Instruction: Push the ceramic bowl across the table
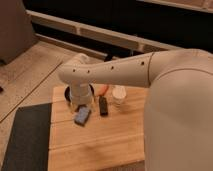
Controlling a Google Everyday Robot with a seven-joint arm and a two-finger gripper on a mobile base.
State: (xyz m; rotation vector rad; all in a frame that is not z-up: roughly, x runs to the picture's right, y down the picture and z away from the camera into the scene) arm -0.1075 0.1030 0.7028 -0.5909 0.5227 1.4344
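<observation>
The ceramic bowl (70, 93) is dark and near-black, at the far left part of the table (100, 140); only its left and right edges show, since my arm covers its middle. My white arm reaches in from the right, and its wrist comes down over the bowl. The gripper (80, 102) is at the end of that wrist, well above the bowl's near side and the blue-grey block (82, 116).
A white cup (119, 95) stands at the far middle of the table. A small black bar (103, 105) lies next to it, with an orange-red thing (102, 89) behind. A dark grey mat (27, 135) lies on the floor left of the table.
</observation>
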